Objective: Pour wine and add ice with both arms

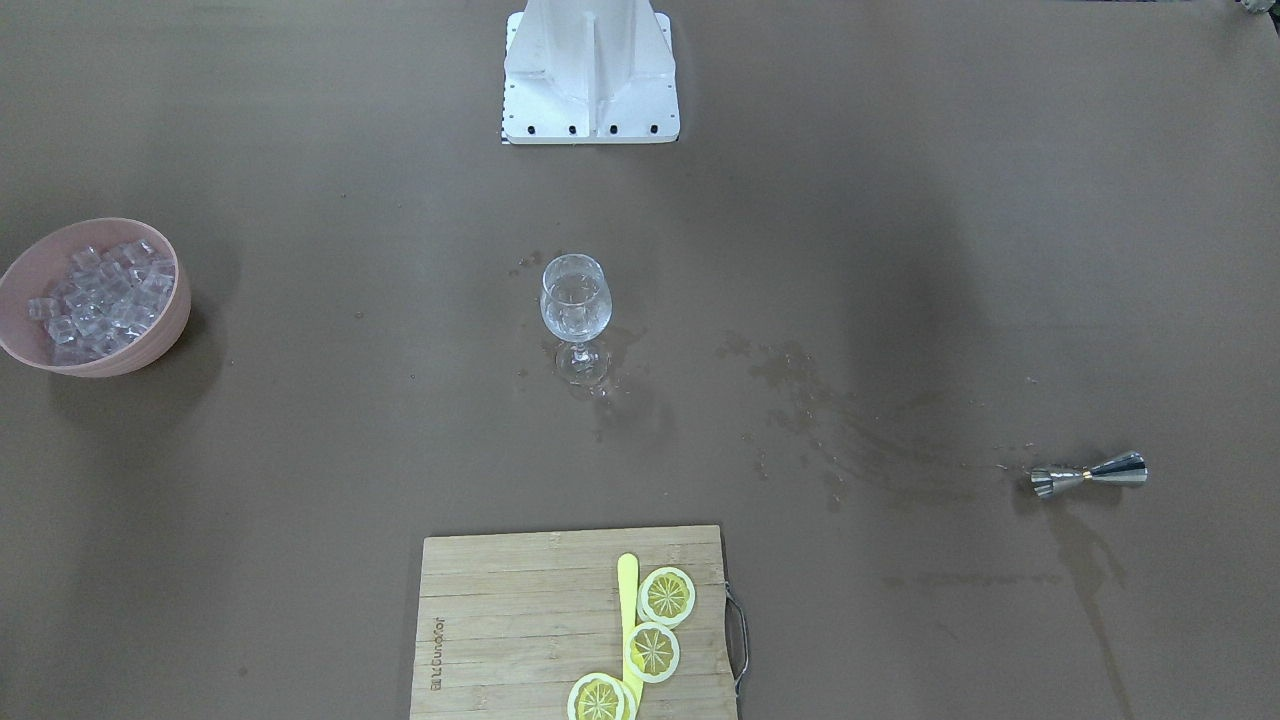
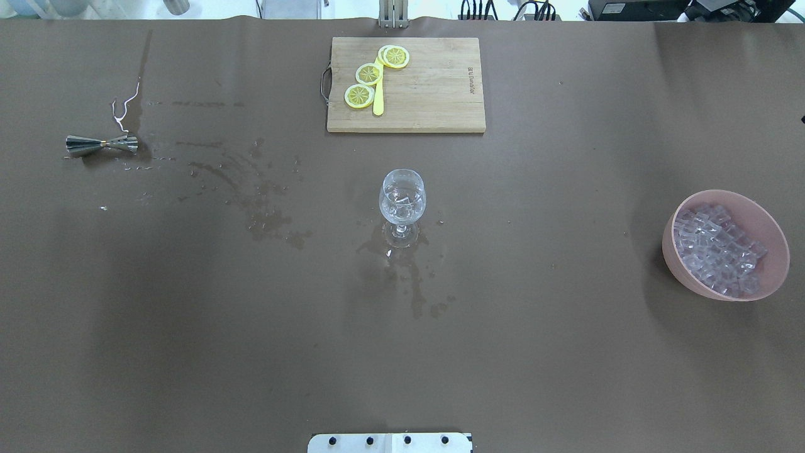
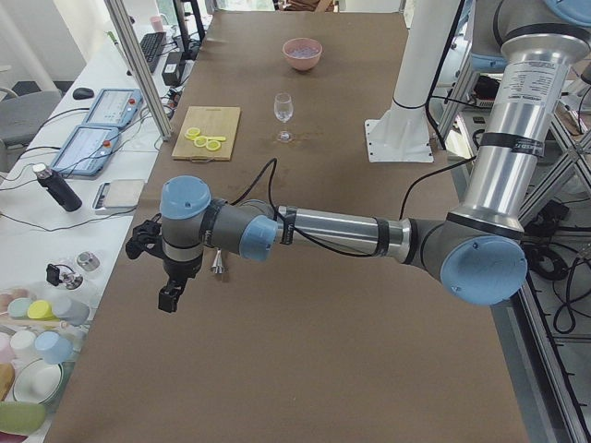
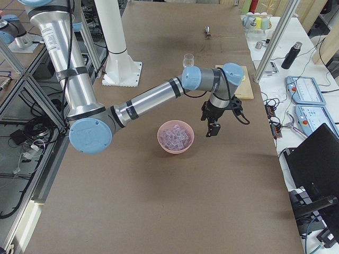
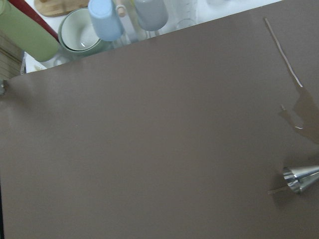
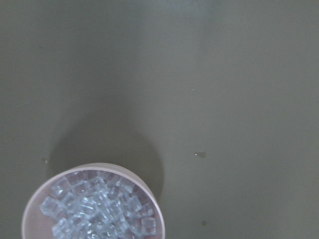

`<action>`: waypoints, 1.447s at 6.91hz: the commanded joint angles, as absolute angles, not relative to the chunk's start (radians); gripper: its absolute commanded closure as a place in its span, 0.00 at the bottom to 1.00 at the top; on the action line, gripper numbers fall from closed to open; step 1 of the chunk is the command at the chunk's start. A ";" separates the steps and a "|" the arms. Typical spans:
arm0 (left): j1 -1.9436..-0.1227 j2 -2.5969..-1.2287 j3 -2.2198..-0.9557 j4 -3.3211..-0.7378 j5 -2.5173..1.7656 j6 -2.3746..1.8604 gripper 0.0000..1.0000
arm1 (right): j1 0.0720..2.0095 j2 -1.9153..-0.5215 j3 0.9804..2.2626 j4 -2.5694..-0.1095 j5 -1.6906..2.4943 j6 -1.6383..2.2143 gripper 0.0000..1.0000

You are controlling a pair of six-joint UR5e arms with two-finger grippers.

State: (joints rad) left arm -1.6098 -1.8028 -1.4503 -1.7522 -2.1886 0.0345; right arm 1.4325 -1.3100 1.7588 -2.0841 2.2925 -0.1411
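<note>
Your wine glass (image 2: 402, 200) stands on a wet counter (image 2: 402, 377); a nudge could topple it; left pincer (image 3: 167, 300), right pincer (image 4: 211, 129): both wide open.

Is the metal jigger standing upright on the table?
No, the jigger lies on its side on the brown table.

left arm (image 3: 342, 226) and right arm (image 4: 148, 98): silver-grey tubes, light blue joint caps (image 3: 483, 269), black cables (image 3: 274, 171); white base (image 1: 590, 75) with black bolts (image 1: 572, 130).
</note>
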 commanded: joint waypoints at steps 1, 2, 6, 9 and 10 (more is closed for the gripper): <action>-1.609 -1.812 -1.466 -1.643 -2.195 0.028 0.02 | 1.477 -1.426 1.744 -1.921 2.322 -0.118 0.00; -1.609 -1.799 -1.471 -1.646 -2.242 0.025 0.02 | 1.479 -1.449 1.741 -1.908 2.338 -0.092 0.00; -1.609 -1.798 -1.470 -1.643 -2.241 0.025 0.02 | 1.522 -1.479 1.618 -1.723 2.336 -0.086 0.00; -1.609 -1.798 -1.467 -1.643 -2.243 0.025 0.02 | 1.525 -1.468 1.632 -1.729 2.339 -0.058 0.00; -1.608 -1.798 -1.465 -1.643 -2.241 0.026 0.02 | 1.525 -1.467 1.634 -1.729 2.341 -0.054 0.00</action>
